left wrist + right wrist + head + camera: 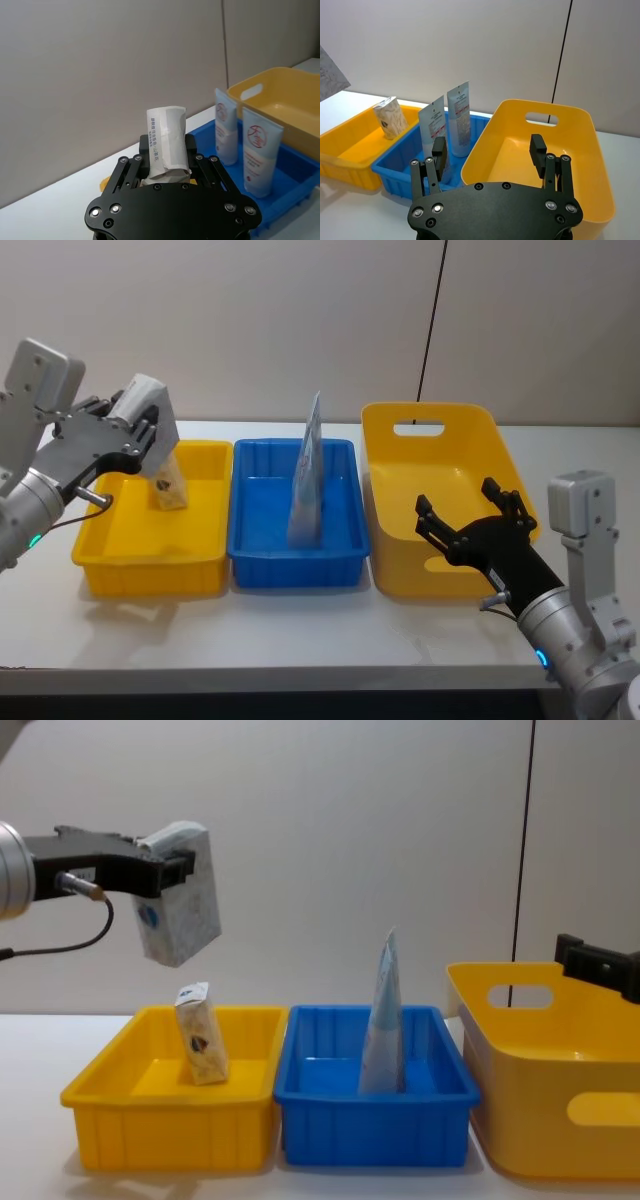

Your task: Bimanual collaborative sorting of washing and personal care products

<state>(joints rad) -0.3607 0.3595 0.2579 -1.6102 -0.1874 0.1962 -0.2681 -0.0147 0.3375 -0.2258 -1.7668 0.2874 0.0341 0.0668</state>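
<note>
White and faintly speckled, the soft pack point(185, 905) hangs clamped in the left pincer point(140, 435), in the air over the shallow yellow bin point(150, 575) near the left edge of the bench point(300, 630). The chest view shows a blue mark on its side. The left wrist view shows a folded end with print too small to read, its lower part hidden between the fingers. Below the pack, the small beige packet point(200, 1045) stands tilted in that bin. Head and chest views catch the pale-blue pouch point(383, 1020) edge-on in the blue bin point(375, 1125) at mid-bench. The wrist views reveal a second pouch point(226, 131) upright beside it. The right pincer point(470, 518) gapes wide by the front of the deep yellow bin point(390, 530), toward the right edge, and is cut off in the chest view.
</note>
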